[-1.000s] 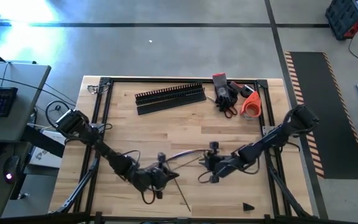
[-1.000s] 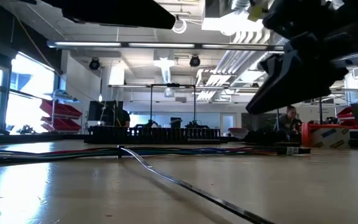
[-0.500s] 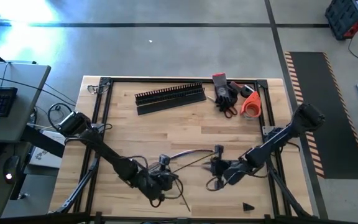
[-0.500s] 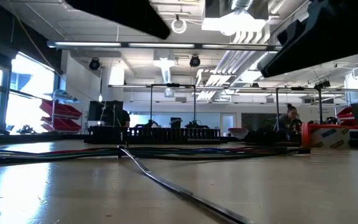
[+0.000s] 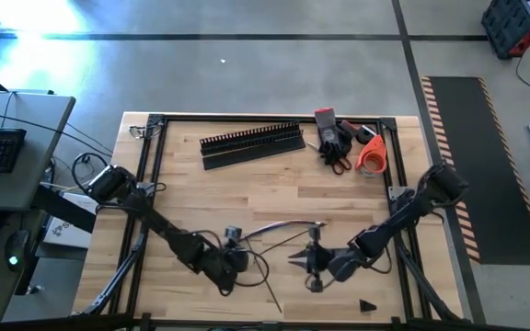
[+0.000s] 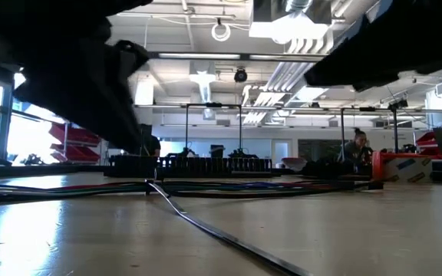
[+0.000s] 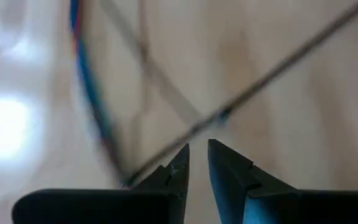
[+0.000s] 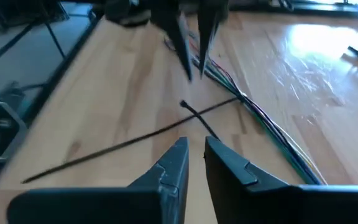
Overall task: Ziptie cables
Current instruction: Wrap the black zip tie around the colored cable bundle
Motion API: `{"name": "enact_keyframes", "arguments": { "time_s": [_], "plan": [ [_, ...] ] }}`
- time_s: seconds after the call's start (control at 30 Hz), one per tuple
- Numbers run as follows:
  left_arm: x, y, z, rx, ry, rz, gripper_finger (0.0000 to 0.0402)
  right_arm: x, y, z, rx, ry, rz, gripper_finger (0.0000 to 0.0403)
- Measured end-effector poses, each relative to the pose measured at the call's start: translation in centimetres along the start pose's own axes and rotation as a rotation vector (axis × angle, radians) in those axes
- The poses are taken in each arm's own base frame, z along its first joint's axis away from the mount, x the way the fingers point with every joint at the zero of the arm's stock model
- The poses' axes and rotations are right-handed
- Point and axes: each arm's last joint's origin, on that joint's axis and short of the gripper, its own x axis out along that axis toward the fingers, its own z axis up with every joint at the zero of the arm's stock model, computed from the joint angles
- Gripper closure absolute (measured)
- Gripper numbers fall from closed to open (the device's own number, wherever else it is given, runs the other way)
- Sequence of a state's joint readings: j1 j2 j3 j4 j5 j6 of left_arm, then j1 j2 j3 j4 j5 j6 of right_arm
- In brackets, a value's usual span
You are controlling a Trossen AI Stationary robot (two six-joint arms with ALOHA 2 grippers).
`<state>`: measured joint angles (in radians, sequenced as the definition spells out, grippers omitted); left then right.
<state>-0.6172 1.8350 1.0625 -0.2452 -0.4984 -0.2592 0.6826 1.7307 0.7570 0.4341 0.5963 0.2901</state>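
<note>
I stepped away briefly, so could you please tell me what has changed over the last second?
The right gripper drew back toward the table's near edge, off the cables; the left gripper came down and turned. Both hold nothing. The cables and zip tie stayed put.

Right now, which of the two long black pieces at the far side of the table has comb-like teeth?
The black duct, the one nearer the table's far edge, has the comb teeth along its length. The flat black strip lying just beside it, towards the arms, is smooth and plain.

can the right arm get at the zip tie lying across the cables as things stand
Probably yes. The right pincer hangs just short of the zip tie where it crosses the cables, nearly closed and empty. Only a thin black tie end lies between; the left pincer sits farther along.
</note>
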Motion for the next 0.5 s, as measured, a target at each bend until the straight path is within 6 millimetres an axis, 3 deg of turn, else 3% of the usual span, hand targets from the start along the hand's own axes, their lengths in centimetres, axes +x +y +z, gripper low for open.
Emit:
{"name": "enact_keyframes", "arguments": {
  "time_s": [0.2, 0.3, 0.37, 0.5],
  "plan": [
    [3.5, -0.5, 1.5, -0.120, -0.251, -0.147, 0.0380, -2.2, 1.6, 0.8, -0.003, -0.065, 0.001, 0.0364],
    [4.5, -0.3, 2.3, -0.067, -0.277, -0.176, 0.0387, -3.1, 2.3, 0.8, 0.006, -0.087, -0.004, 0.0363],
    [4.0, 0.1, 2.7, -0.003, -0.214, -0.139, 0.0392, -3.4, 2.6, 0.7, 0.011, -0.093, -0.015, 0.0363],
    [0.8, 0.7, 3.2, 0.121, -0.058, -0.079, 0.0401, -3.4, 2.9, 0.3, 0.041, -0.082, -0.010, 0.0363]
  ]
}}
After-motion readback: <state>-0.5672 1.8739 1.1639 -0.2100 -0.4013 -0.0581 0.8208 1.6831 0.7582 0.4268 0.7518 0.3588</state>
